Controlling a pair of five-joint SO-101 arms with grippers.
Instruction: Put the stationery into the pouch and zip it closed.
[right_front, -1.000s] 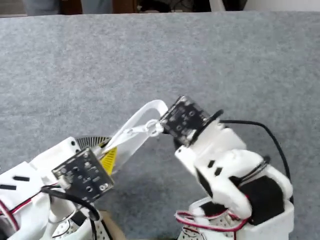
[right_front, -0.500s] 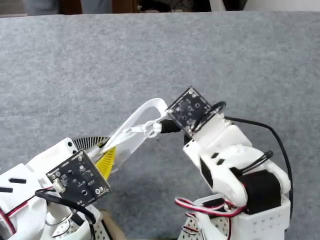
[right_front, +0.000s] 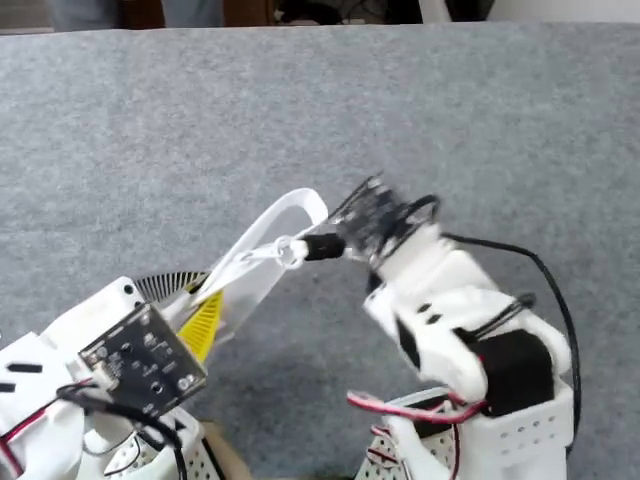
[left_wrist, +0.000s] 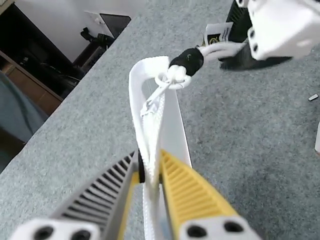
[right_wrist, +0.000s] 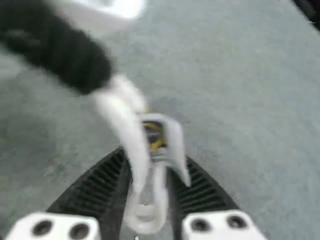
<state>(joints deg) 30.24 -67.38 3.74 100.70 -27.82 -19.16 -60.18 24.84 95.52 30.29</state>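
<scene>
Left tool (left_wrist: 149, 167) around pouch (left_wrist: 172, 125) end, right tool (right_front: 318, 247) on zipper ring (left_wrist: 172, 80).

High camera overhead; both wrist cameras close on pouch (left_wrist: 174, 129).

I cannot read any words or numbers here. The little white tag (left_wrist: 218, 33) has some print on it, but it is too small for me.

Two grippers — left gripper (left_wrist: 149, 162), right gripper (right_front: 318, 247) — and seemingly one pouch (left_wrist: 172, 120)
</scene>
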